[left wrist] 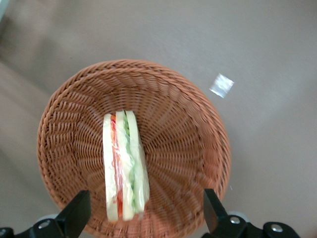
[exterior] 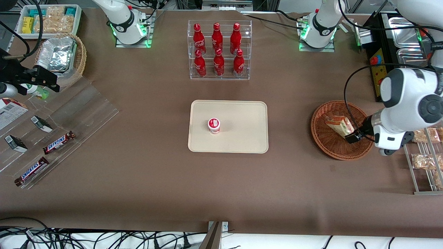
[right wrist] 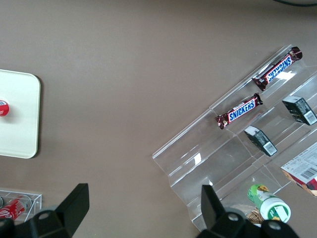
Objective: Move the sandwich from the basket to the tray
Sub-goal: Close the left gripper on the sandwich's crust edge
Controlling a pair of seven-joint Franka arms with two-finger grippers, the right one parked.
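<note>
- My gripper hangs over the basket, at the working arm's end of the table. Its two black fingers are spread wide apart and hold nothing.
- The sandwich lies in the basket, under my gripper. In the wrist view it sits in the gap between the fingers, closer to one finger than the other.
- The thing that matters most: the sandwich is long and thin, and its long way runs across the line from one finger to the other. So I think the fingers can come down on its two flat bread sides and squeeze.
- The sandwich stands on its edge. I see white bread outside, then red and green stripes inside. Shiny clear wrap covers it, so it may be slippery and soft.
- The basket is round and shallow, made of bumpy reddish-brown woven wicker.
- In the front view the gripper is still high over the sandwich in the basket.
- The tray is well apart, in the middle of the table. It is flat, smooth and cream, with round corners.
- A small red and white cup stands on the tray. There is bare tray all around it.
</note>
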